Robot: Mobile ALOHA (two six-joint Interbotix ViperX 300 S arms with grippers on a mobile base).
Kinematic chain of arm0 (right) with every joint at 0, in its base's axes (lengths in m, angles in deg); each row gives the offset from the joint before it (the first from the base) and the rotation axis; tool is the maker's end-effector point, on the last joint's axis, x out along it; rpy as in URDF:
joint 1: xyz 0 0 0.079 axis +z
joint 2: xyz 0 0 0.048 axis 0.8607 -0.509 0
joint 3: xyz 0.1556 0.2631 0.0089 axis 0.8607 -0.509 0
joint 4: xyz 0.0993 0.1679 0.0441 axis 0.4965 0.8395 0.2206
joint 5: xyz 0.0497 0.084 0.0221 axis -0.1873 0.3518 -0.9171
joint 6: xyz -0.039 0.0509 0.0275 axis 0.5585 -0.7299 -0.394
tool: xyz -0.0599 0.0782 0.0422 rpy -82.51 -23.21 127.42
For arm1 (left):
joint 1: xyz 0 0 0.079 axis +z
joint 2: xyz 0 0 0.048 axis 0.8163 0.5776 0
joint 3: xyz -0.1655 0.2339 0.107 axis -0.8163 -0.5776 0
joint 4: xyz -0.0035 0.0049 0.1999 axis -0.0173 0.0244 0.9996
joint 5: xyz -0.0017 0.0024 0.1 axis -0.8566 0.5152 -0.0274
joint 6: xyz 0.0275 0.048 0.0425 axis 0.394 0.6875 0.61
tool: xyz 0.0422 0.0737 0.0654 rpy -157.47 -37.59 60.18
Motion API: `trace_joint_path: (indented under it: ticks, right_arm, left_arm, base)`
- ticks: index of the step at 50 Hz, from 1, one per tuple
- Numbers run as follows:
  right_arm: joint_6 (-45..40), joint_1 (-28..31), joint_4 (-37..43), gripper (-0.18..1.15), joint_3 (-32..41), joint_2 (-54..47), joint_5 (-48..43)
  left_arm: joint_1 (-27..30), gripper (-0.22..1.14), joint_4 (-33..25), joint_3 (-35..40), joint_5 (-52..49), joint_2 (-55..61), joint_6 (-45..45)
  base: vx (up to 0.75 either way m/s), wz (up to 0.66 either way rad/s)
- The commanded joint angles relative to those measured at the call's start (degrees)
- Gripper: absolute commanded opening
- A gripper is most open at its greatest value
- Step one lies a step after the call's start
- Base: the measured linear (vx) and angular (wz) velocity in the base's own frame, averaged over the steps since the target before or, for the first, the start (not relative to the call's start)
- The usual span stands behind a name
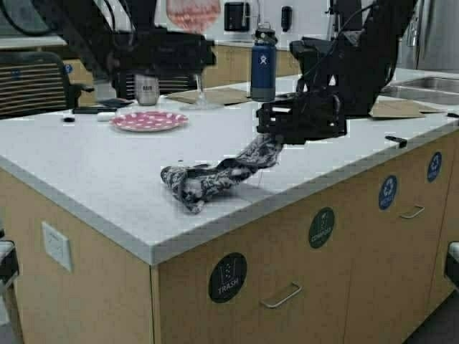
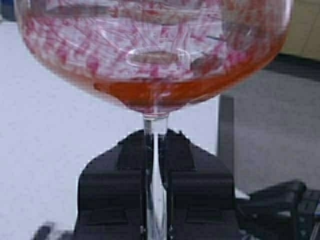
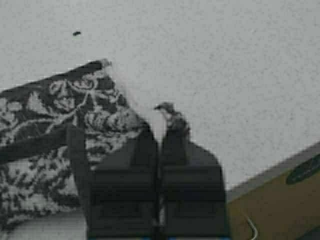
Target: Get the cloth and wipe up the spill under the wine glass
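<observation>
A kitchen-like room built round a big island.

The white speckled countertop (image 1: 107,165) sits on light wood cabinets (image 1: 301,287) with round bin labels, one reading TRASH (image 1: 227,276). At two o'clock lies a steel sink (image 1: 423,87); at ten o'clock stands a mesh-backed chair (image 1: 32,82). A wall outlet (image 1: 56,246) faces seven o'clock. Something dark, perhaps a dispenser (image 1: 237,16), hangs at twelve.

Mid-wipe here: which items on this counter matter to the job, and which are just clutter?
In the job:
- wine glass, stem pinched by the left gripper
- cloth, one end gripped by the right gripper, the rest trailing on the counter

Lying about:
- blue bottle
- steel tumbler
- pink dotted plate
- sink
</observation>
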Motion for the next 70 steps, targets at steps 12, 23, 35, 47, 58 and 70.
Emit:
trace_joint_path:
  ticks: [12,23,35,47,58,70]
  right_arm:
    - [0.18,-0.35,0.0,0.06,-3.08,1.14,-1.49]
    - [0.18,-0.44,-0.09,0.06,-5.36,1.23,-2.99]
    - [0.09,-1.32,0.0,0.06,-7.12,1.93,-5.19]
    - [-0.7,-4.57,0.88,0.06,-8.35,5.45,-7.21]
    - [-0.97,-9.05,5.89,0.06,-12.83,13.54,-13.1]
    - [-0.79,-11.95,11.25,0.06,-17.31,22.24,-19.78]
  left_arm:
    - [-0.26,0.16,0.35,10.81,13.1,16.96,2.11]
    - [-0.18,0.15,0.35,17.05,15.38,25.84,8.17]
    - [-0.18,0.14,0.09,21.01,15.47,32.52,8.61]
    - [-0.18,0.14,0.09,21.8,15.47,28.74,8.17]
    - [-0.26,0.14,0.26,22.94,15.47,26.28,7.12]
    - [-1.49,0.15,0.79,27.25,15.38,29.09,6.77]
  base:
    - [0.0,0.0]
    - [0.0,0.0]
    - [0.0,0.0]
    - [0.0,0.0]
    - [0.0,0.0]
    - [0.0,0.0]
